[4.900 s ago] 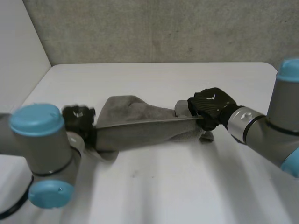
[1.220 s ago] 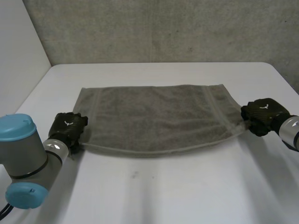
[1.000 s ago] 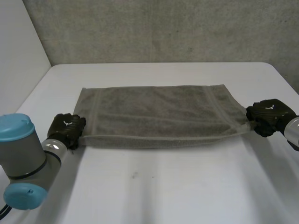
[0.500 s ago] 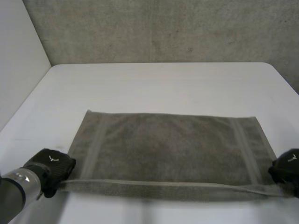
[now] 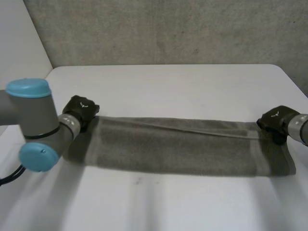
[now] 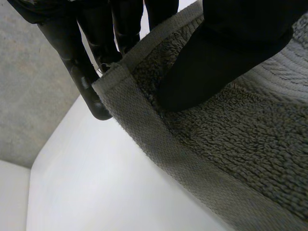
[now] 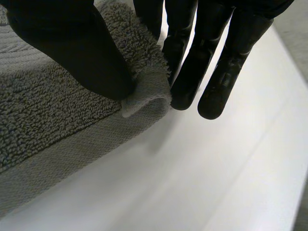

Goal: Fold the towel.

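Towel (image 6: 231, 159) cropped in wrist views; right arm (image 5: 299, 129) cropped in head view.

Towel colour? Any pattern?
Plain grey-brown towel, no pattern, just a flat woven band along its edge; shows best in the left wrist view.

- No word, number or label can be read, on the towel (image 5: 178, 149) or elsewhere.
- The left hand (image 5: 78, 110) bears a small white emblem (image 5: 83, 104) on its back in the head view, a mark and not letters.
- The right hand (image 5: 273, 122) bears a like emblem (image 5: 275, 114).
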{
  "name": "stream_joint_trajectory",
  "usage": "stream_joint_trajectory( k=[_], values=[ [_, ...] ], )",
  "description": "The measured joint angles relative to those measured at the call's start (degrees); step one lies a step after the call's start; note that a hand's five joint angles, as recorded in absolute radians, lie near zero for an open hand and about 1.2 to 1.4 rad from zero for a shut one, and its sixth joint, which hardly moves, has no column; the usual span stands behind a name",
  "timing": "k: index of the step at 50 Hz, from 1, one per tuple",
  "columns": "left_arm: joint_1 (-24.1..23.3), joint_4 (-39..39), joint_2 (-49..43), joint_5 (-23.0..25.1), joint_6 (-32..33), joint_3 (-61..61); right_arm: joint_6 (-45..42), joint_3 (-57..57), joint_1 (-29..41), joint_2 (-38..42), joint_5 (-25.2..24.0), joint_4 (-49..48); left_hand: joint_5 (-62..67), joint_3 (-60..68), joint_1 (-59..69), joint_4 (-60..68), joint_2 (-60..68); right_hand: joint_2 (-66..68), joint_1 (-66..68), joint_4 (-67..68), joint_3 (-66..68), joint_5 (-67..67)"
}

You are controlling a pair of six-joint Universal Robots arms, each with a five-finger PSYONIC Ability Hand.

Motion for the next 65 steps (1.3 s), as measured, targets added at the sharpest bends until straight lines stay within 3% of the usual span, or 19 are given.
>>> stream_joint_trajectory(
  k=[10,11,12,14,16,17,18,22,34,38,41,48,55,56,58,59,61,62,65],
  values=[
    [-1.7,0.6,-11.5,-0.2,-0.5,14.7,1.0,-4.5,2.4,4.9,3.8,-10.0,0.0,0.0,0.0,0.0,0.0,-0.5,-0.2,-0.6,-0.5,-0.2],
    [-1.8,0.6,-12.4,-0.2,-0.6,15.9,1.0,-5.0,2.6,5.3,4.1,-10.7,0.0,0.0,0.0,0.0,0.0,-2.0,-1.4,-2.3,-2.2,-1.4],
    [-1.9,0.6,-13.4,-0.2,-0.6,17.3,0.9,-5.7,2.9,5.9,4.3,-11.4,0.0,0.0,0.0,0.0,0.0,-15.7,-14.7,-16.0,-15.9,-14.0],
    [-1.9,0.6,-14.3,-0.2,-0.6,18.3,0.9,-6.3,3.2,6.5,4.7,-11.9,-7.6,-8.0,-7.5,-8.1,-9.5,-29.6,-25.5,-28.5,-28.4,-26.1],
    [-2.0,0.5,-15.2,-0.2,-0.7,19.4,1.0,-7.2,3.6,7.2,5.3,-12.6,-30.0,-29.9,-33.4,-30.4,-30.6,-49.2,-40.6,-49.0,-49.4,-46.3],
    [-2.1,0.5,-15.4,-0.2,-0.7,19.5,1.0,-7.4,3.7,7.3,5.5,-12.7,-30.0,-29.9,-33.4,-30.4,-30.6,-51.0,-41.9,-51.8,-51.5,-49.0],
    [-2.1,0.5,-15.6,-0.2,-0.7,19.6,1.1,-7.8,3.9,7.4,5.9,-12.8,-46.8,-45.7,-49.8,-46.8,-46.9,-52.7,-42.7,-53.8,-53.6,-50.8],
    [-2.4,0.4,-15.4,-0.2,-0.7,19.4,1.5,-8.1,4.1,6.8,6.7,-12.8,-54.8,-55.9,-54.7,-56.1,-56.1,-54.1,-43.0,-54.9,-55.7,-52.3],
    [-3.7,0.5,-7.5,-1.1,-1.9,12.2,7.9,-0.5,3.6,-4.2,4.4,-12.3,-57.7,-60.0,-58.2,-59.9,-60.1,-54.1,-43.0,-54.9,-55.7,-52.3],
    [-3.5,0.7,-1.0,-2.0,-7.4,5.3,10.1,7.6,2.2,-9.6,-0.4,-12.1,-57.7,-60.0,-58.4,-60.0,-60.1,-54.1,-43.0,-54.9,-55.7,-52.3],
    [-3.0,0.9,4.3,-2.1,-15.1,-0.8,10.6,14.1,-0.7,-11.8,-4.1,-12.0,-57.8,-60.0,-58.4,-60.1,-60.2,-54.1,-43.0,-54.9,-55.7,-52.5],
    [-1.8,2.1,10.7,-1.7,-27.0,-9.0,10.5,21.7,-5.3,-12.8,-8.4,-12.8,-57.8,-60.0,-58.4,-60.1,-60.3,-53.7,-42.7,-54.5,-54.9,-52.1],
    [-1.1,4.6,13.4,-1.5,-32.4,-13.4,10.0,26.6,-9.1,-11.8,-11.3,-17.3,-57.7,-60.0,-58.4,-60.1,-60.3,-35.4,-27.7,-36.8,-36.3,-35.6],
    [-1.1,4.8,13.5,-1.5,-32.6,-13.6,9.9,26.8,-9.4,-11.4,-11.5,-18.3,-57.7,-60.0,-58.4,-60.1,-60.3,-27.5,-21.1,-29.2,-28.7,-28.4],
    [-1.1,5.3,13.6,-1.5,-32.7,-13.8,9.9,27.0,-9.8,-10.8,-11.6,-20.0,-57.7,-60.0,-58.4,-60.1,-60.3,-27.0,-20.3,-28.2,-27.7,-27.4],
    [-1.1,5.5,13.5,-1.5,-32.7,-13.9,9.8,27.1,-10.0,-10.3,-11.6,-21.0,-57.7,-60.0,-58.4,-60.1,-60.3,-13.8,-10.0,-15.5,-14.5,-15.3],
    [-1.1,5.7,13.5,-1.6,-32.6,-13.9,9.7,27.1,-10.3,-9.7,-11.6,-22.3,-57.7,-60.0,-58.4,-60.1,-60.3,-13.3,-9.0,-14.3,-13.9,-14.1],
    [-1.2,5.8,13.4,-1.6,-32.5,-13.9,9.7,27.0,-10.5,-9.0,-11.5,-23.3,-57.7,-60.0,-58.4,-60.1,-60.3,-4.1,-2.6,-5.3,-5.0,-5.7],
    [-1.3,5.8,13.3,-1.6,-32.4,-13.9,9.5,26.4,-11.4,-8.2,-11.2,-24.4,-57.7,-60.0,-58.4,-60.1,-60.3,-0.5,-1.0,-0.4,-0.5,-1.3]
  ],
)
